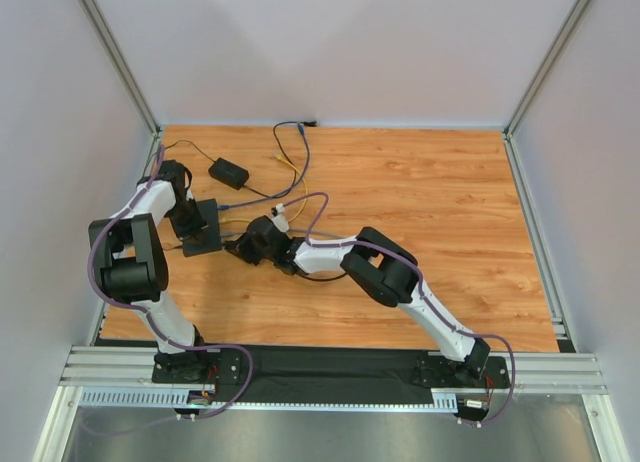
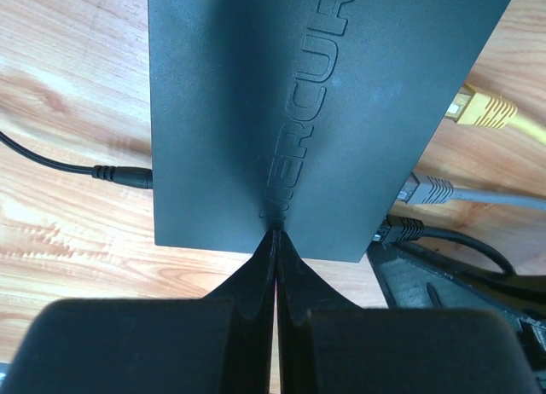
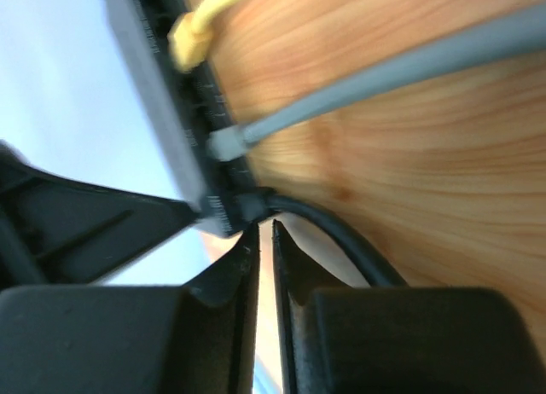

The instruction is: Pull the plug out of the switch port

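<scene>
— Fingertips (image 2: 256,275) of the left gripper (image 2: 275,239) are pressed together, touching the near edge of the flat matte-black rectangular switch (image 2: 239,112), at the left of the wooden table (image 1: 420,202).
— Right gripper (image 3: 264,232)?
— Nearly closed, with only a slit. Its tips are at the black cable plug (image 3: 243,208), and the grey cable plug (image 3: 223,142) and yellow cable plug (image 3: 189,43) crowd the next sockets.
</scene>
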`<act>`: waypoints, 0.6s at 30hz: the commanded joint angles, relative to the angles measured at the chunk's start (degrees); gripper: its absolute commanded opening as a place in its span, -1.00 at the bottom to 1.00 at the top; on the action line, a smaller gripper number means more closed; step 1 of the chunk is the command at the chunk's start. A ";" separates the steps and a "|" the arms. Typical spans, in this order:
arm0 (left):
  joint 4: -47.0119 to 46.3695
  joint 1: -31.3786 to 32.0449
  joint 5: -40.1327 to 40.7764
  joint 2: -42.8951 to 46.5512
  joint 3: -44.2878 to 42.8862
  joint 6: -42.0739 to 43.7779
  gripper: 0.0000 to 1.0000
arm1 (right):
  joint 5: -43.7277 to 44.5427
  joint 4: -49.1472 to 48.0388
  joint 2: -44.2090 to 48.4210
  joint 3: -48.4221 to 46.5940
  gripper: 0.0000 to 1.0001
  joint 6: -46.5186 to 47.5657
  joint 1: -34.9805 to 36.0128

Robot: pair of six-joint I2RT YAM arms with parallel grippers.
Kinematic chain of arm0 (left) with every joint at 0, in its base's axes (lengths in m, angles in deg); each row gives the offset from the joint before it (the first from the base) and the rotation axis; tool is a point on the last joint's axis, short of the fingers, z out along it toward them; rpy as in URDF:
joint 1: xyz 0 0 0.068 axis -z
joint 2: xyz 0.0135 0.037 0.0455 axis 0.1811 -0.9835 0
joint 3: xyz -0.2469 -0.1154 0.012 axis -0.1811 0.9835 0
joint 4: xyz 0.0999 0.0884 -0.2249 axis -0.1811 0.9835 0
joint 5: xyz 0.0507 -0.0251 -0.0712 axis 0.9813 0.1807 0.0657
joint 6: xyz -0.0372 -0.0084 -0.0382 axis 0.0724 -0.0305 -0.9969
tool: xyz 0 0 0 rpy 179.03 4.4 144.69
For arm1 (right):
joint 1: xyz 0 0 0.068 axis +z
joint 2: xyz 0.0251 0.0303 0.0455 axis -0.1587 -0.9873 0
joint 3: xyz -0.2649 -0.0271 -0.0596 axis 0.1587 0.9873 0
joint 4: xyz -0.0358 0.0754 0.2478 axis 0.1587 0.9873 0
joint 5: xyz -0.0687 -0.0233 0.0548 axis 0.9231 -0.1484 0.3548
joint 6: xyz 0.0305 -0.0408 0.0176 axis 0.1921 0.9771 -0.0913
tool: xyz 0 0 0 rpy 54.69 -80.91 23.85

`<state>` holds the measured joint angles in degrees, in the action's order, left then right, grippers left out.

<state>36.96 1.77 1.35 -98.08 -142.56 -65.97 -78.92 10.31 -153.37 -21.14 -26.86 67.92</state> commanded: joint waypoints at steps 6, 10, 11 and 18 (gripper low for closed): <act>0.04 0.05 0.25 1.01 -0.13 1.18 -1.00 | -3.52 9.80 3.31 -1.87 -0.27 14.81 -0.78; -0.40 0.14 -0.89 1.63 0.66 1.35 -1.00 | -8.89 9.89 2.70 -5.90 -0.13 19.28 -1.13; -0.40 0.14 -0.98 1.72 0.75 1.35 -1.00 | -10.47 10.68 2.35 -7.83 -0.12 23.04 -1.21; -0.40 0.05 -1.16 2.42 0.40 1.62 -1.00 | -24.98 17.27 4.97 -12.60 -0.14 40.28 -2.79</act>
<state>36.80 1.77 0.86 -97.91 -142.42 -65.64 -96.23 23.38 -151.93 -32.75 2.28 66.06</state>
